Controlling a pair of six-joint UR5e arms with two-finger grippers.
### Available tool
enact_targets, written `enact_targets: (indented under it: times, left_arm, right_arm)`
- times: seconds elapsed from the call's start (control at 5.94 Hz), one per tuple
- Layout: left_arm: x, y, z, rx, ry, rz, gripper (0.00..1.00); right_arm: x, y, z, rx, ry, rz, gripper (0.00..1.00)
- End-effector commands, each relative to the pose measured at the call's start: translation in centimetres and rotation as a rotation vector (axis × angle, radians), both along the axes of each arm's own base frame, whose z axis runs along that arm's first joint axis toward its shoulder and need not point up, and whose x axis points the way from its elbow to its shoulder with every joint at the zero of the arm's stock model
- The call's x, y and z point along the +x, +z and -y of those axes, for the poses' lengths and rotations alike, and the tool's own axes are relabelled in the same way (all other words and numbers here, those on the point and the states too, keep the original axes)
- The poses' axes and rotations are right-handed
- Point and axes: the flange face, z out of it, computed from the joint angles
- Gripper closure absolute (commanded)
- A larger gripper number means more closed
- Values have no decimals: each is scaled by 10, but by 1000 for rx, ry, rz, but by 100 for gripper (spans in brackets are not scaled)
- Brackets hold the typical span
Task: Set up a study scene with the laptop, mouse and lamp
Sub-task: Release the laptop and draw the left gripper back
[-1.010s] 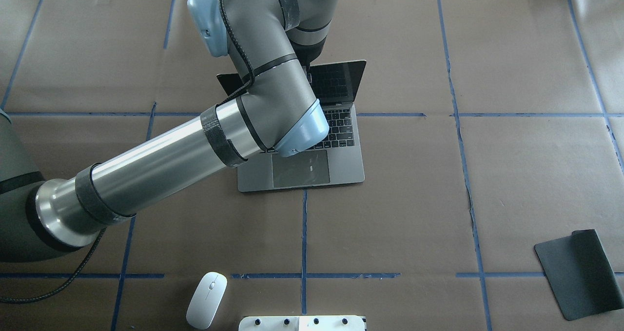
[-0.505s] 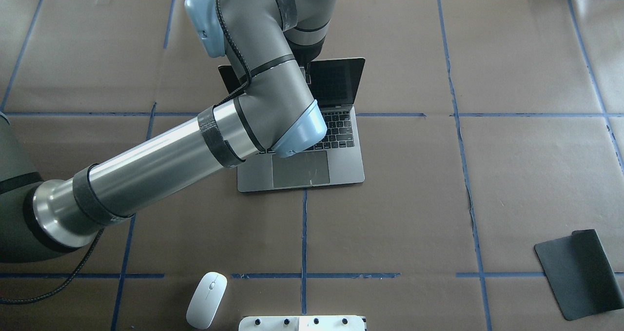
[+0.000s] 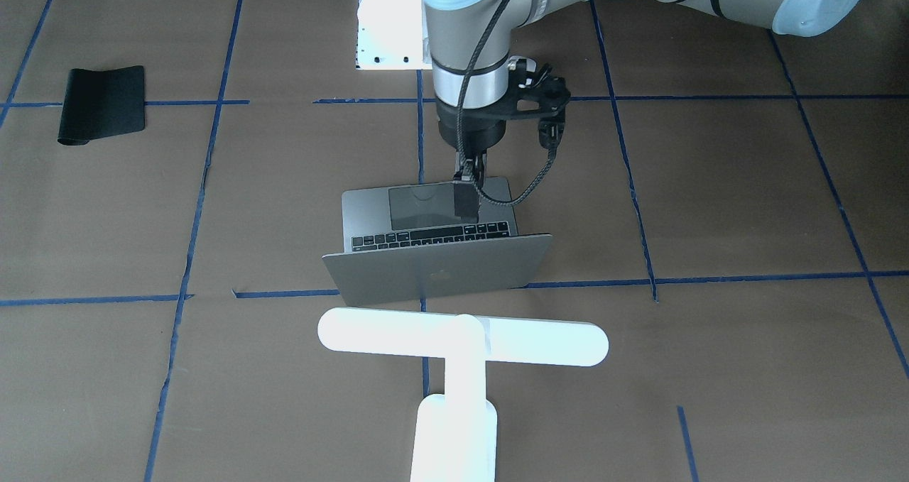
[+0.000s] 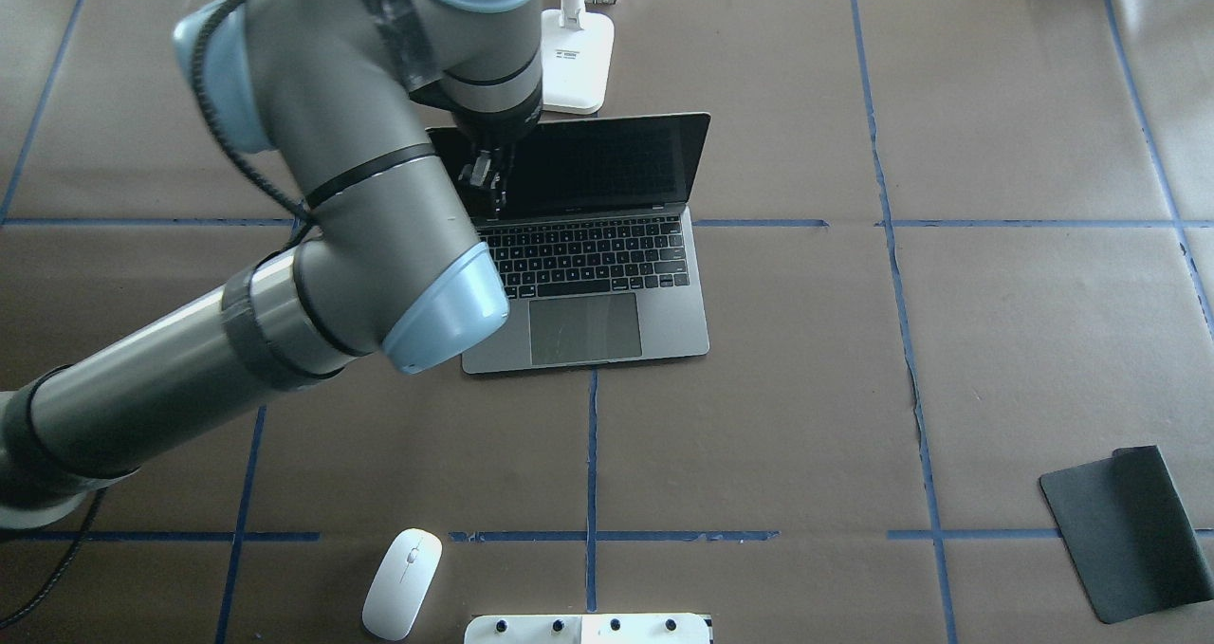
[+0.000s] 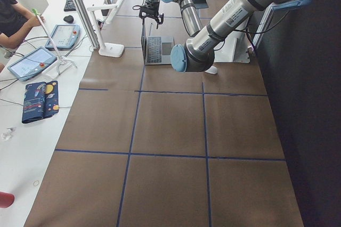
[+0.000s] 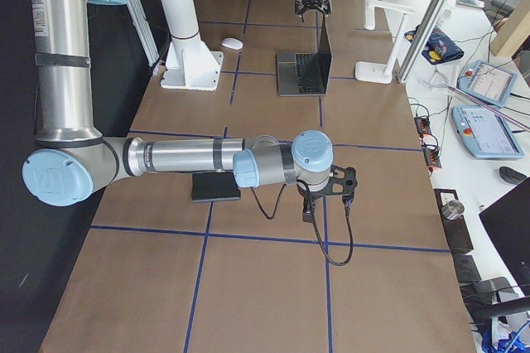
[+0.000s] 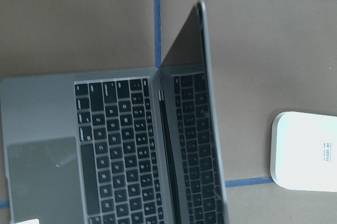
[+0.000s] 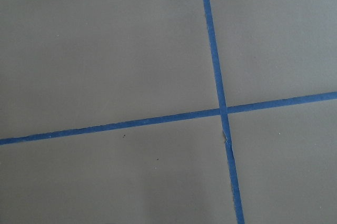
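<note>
the brown paper-covered table [image 4: 948, 340], gridded with blue tape, fills the overhead view. the left arm [image 4: 360, 198] sweeps in from the lower left of that view up to the top middle. the right arm [image 6: 166, 158] lies low across the middle of the right side view. the laptop [image 4: 664, 322] sits open in the upper middle of the overhead view, screen dark, lid raised. the lamp [image 3: 461, 343] stands just behind the lid, its base at the top centre overhead. the black mat [image 4: 1129, 530] lies in the lower right corner, 1 edge curled. the white pedestal [image 4: 588, 630] shows at the bottom edge, with the mouse [image 4: 402, 582] just to its left, well apart from the laptop. the left gripper [image 4: 488, 177] hangs before the screen's left part; its jaws stand open. the right gripper [image 6: 308, 214] points down at bare paper near the mat; i cannot tell how its jaws stand.
</note>
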Motion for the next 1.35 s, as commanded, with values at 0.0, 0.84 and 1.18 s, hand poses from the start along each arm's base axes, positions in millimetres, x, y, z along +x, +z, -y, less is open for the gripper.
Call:
enact_targets:
  times: [0.0, 0.84, 1.18]
  left_arm:
    - [-65, 39, -50, 171, 198, -9, 0]
    - [-123, 83, -120, 404, 414, 17, 0]
    - [-120, 82, -122, 409, 418, 15, 0]
  right_arm:
    - [-11, -10, 0, -1, -2, -6, 0]
    - [-167, -109, -120, -49, -30, -71, 0]
    - [-177, -71, -191, -36, -60, -38, 0]
